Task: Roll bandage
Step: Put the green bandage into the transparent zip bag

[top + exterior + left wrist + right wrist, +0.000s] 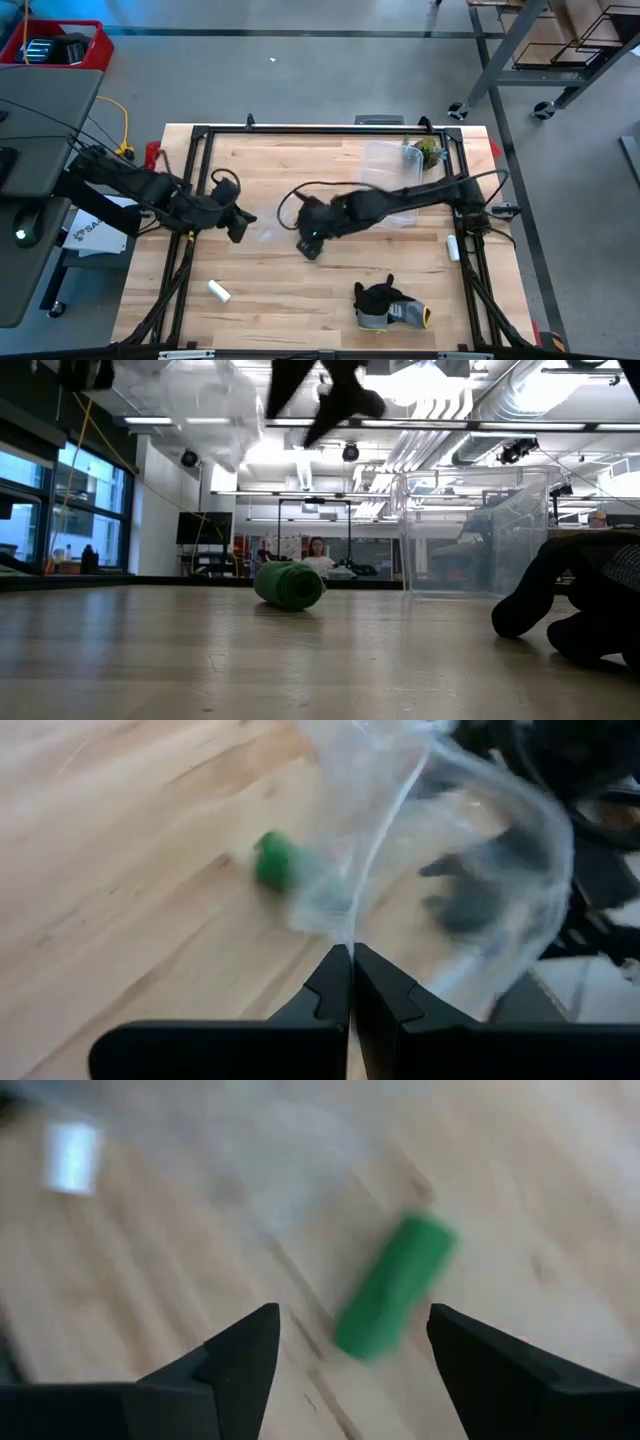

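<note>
Right gripper (pixel 350 1350), jaws wide, hovers over the roll (pixel 393 1287) (apparently free to be grabbed); left gripper (pixel 351 982) pinches a clear bag (pixel 400 840), lifting it clear

1. The surface (pixel 330 290) is pale wooden planking edged by a black metal frame, seen from above at the centre of the frame.
2. A grey floor (pixel 300 80) fills the upper part of the high view.
3. A red bin (pixel 85 45) sits at the upper left.
4. A metal rack on castors (pixel 545 50) stands at the upper right.
5. In the low view, large windows (pixel 60 510) line the left side.
6. Bright ceiling lights (pixel 440 385) and exposed ducts (pixel 500 420) run across the top.
7. A dark screen (pixel 200 528) stands at centre left.
</note>
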Controlling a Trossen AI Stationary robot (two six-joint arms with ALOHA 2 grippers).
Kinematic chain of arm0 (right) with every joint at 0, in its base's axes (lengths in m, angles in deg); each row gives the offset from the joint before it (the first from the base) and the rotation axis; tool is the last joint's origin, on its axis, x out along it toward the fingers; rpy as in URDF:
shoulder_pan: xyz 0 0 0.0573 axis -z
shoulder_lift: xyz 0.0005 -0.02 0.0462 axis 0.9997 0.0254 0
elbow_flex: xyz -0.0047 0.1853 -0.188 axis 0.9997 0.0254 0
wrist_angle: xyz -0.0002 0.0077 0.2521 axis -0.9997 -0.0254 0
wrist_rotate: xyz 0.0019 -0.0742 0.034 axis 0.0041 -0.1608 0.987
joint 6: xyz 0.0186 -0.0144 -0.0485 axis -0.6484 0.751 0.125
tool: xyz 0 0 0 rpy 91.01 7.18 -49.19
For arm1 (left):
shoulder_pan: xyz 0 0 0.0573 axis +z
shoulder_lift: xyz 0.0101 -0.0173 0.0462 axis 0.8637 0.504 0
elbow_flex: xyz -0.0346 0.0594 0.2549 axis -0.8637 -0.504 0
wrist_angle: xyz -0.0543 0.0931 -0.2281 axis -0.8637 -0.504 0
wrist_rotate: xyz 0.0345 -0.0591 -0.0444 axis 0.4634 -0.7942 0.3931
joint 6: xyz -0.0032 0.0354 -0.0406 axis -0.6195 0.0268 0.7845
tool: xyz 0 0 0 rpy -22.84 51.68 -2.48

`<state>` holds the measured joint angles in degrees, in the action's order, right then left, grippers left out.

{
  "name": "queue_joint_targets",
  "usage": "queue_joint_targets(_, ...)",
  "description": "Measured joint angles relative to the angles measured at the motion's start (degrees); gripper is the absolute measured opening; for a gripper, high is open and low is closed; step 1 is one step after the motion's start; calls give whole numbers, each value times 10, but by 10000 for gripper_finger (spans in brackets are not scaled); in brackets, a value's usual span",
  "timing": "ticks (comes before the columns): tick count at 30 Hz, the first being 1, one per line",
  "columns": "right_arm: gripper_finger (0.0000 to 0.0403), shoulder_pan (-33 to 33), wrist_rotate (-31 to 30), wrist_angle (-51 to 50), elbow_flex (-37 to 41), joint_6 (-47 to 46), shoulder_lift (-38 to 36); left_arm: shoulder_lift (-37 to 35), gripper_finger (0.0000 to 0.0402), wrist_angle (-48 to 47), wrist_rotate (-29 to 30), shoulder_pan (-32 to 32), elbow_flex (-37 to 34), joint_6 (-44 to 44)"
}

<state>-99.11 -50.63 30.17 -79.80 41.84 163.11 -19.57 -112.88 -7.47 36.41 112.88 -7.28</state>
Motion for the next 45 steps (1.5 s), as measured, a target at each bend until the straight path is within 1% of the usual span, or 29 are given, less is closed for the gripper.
queue_joint_targets(3,250,-2,3,-2,21,-82,22,-22,0,35,15,1,-58,26)
queue_joint_targets(5,250,-2,-4,3,31,-107,34,-33,0,46,27,2,-82,43)
queue_joint_targets(8,250,1,-19,32,46,-137,43,-36,0,41,24,7,-106,56)
queue_joint_targets(13,250,8,-13,59,67,-168,47,-38,0,19,6,9,-111,57)
queue_joint_targets(15,250,8,-2,69,75,-175,47,-39,0,-22,8,9,-111,69)
queue_joint_targets(18,250,8,23,80,84,-197,47,-36,0,-98,30,9,-111,86)
queue_joint_targets(20,250,8,32,88,86,-208,54,-36,0,-120,35,9,-111,86)
queue_joint_targets(26,250,13,39,87,86,-267,99,-33,0,-117,39,9,-111,77)
queue_joint_targets(29,250,16,72,102,86,-272,125,-25,0,-106,40,9,-111,88)
queue_joint_targets(33,245,16,87,100,85,-269,154,-11,0,-82,37,9,-111,102)
queue_joint_targets(34,236,16,86,94,84,-276,157,-7,0,-78,37,9,-111,104)
queue_joint_targets(35,219,15,86,86,84,-280,158,-4,0,-73,36,9,-111,111)
queue_joint_targets(36,191,13,86,82,84,-281,158,-1,0,-71,36,9,-111,118)
queue_joint_targets(37,155,11,84,81,85,-272,154,2,0,-69,36,9,-111,125)
queue_joint_targets(39,62,4,77,72,87,-230,139,8,0,-58,39,9,-111,132)
queue_joint_targets(40,37,0,79,59,88,-210,127,11,0,-55,41,9,-111,132)
queue_joint_targets(41,30,-4,77,48,89,-195,112,14,0,-53,44,9,-111,132)
queue_joint_targets(43,32,-10,78,39,89,-178,71,25,0,-47,45,10,-111,125)
queue_joint_targets(45,31,-14,70,35,88,-168,26,40,0,-42,39,14,-111,85)
